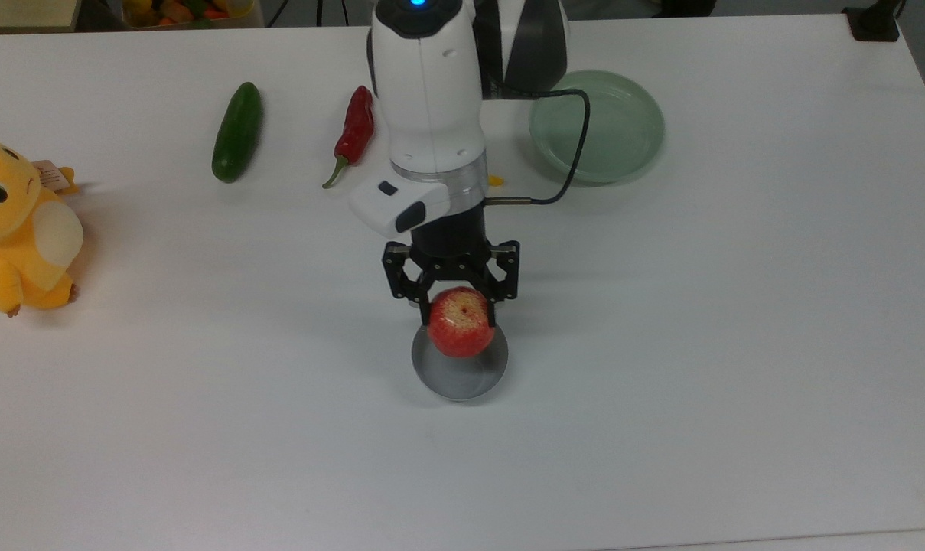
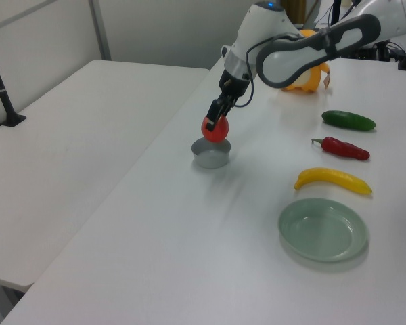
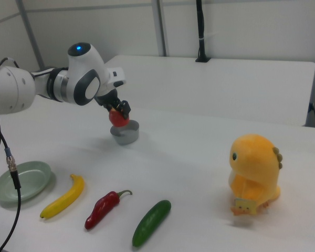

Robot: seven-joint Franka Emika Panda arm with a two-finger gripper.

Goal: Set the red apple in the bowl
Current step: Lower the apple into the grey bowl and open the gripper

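The arm (image 1: pixel 429 92) has smooth white shells with dark grey joint sections and a blue light glowing at its top. A black cable (image 1: pixel 577 145) loops beside it to the silver wrist ring. The gripper (image 1: pixel 462 306) is black, with an open linkage frame.

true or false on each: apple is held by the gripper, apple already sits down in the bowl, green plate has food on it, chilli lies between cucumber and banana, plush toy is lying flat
1. The gripper holds the red apple. True.
2. The apple rests inside the bowl. False: it hangs above the bowl, gripped.
3. The pale green plate has food on it. False: nothing lies on it.
4. In the left view, the chilli pepper lies between the cucumber and the banana. True.
5. The yellow plush toy lies flat. False: it stands upright.
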